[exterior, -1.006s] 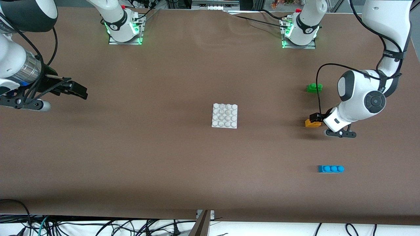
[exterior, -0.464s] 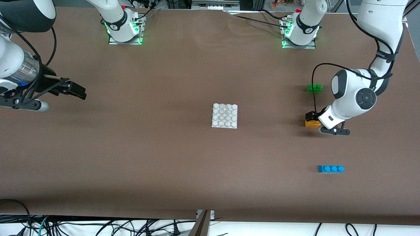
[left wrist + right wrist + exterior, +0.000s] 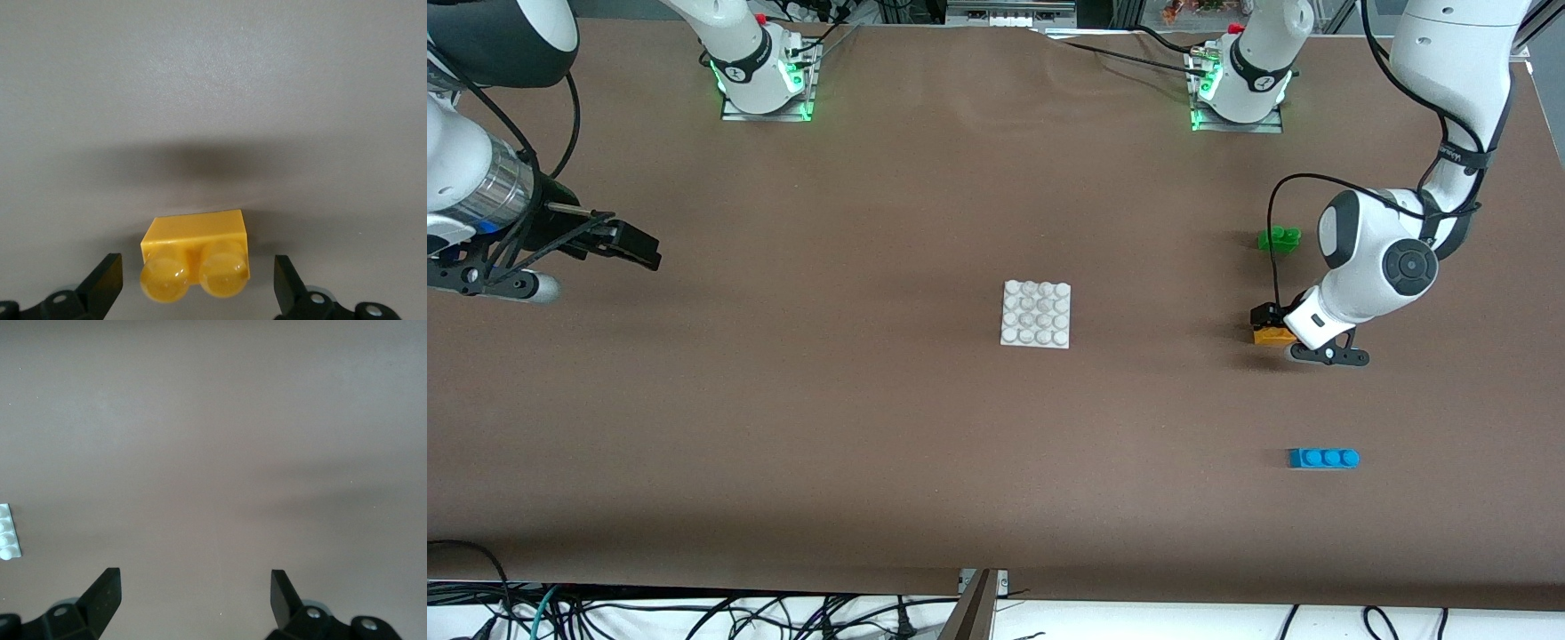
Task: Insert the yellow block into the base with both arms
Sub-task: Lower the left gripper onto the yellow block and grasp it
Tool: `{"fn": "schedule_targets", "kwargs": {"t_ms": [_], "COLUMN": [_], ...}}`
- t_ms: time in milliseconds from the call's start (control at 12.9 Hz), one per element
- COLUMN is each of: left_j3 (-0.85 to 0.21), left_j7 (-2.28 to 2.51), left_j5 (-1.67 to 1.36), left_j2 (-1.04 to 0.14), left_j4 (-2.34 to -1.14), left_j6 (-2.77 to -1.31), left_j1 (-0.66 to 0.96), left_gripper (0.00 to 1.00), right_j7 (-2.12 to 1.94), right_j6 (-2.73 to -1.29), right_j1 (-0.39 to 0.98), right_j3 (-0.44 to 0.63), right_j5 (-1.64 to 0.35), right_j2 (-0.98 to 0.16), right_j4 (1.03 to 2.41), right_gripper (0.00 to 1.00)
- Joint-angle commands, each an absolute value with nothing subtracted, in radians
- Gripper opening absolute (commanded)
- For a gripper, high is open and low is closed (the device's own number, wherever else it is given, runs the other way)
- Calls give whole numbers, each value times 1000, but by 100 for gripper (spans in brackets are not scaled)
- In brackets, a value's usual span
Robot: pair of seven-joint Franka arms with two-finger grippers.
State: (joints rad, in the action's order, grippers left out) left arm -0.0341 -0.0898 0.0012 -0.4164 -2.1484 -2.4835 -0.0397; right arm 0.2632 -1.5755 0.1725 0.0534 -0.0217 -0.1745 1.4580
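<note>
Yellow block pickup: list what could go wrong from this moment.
1. The left end effector is open with the yellow block between its fingers but ungripped; closing off-centre could nudge or twist the block on the table.
2. Only part of the block sits between the fingers in the left wrist view, so a shallow grip might slip.
3. The base lies loose mid-table, and the right end effector waits open away from it; pressing in unsupported could shift it.

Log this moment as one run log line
left gripper: open, straddling yellow block on table | right gripper: open, waiting at its end | base: mid-table, bare
</note>
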Motion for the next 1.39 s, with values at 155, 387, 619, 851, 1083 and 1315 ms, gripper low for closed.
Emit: {"fn": "schedule_targets", "kwargs": {"t_ms": [155, 387, 619, 851, 1083, 1315], "left_j3": [-34, -32, -34, -34, -40, -61], "left_j7": [-89, -91, -100, -98, -87, -40], "left_j5": [20, 20, 20, 20, 15, -29], "left_j2": [-423, -425, -426, -420, -379, -347], "left_j4": [-2192, -2192, -2191, -2181, -2116, -2002], "left_j6": [-2565, -2565, -2563, -2550, -2421, -2251], "left_j1": [-32, -31, -31, -31, 17, 64], "left_gripper": [99, 68, 33, 27, 28, 28], "right_j7": [272, 272, 272, 272, 270, 259], "right_j6": [-1562, -1562, -1563, -1562, -1559, -1559], "right_j1": [160, 160, 160, 160, 160, 160], "right_j3": [43, 43, 43, 43, 44, 43], "right_j5": [-29, -28, -28, -28, -28, -18], "right_j2": [-161, -161, -163, -163, -163, -164], "right_j4": [1454, 1454, 1454, 1454, 1454, 1454], "right_gripper": [99, 99, 99, 99, 99, 99]}}
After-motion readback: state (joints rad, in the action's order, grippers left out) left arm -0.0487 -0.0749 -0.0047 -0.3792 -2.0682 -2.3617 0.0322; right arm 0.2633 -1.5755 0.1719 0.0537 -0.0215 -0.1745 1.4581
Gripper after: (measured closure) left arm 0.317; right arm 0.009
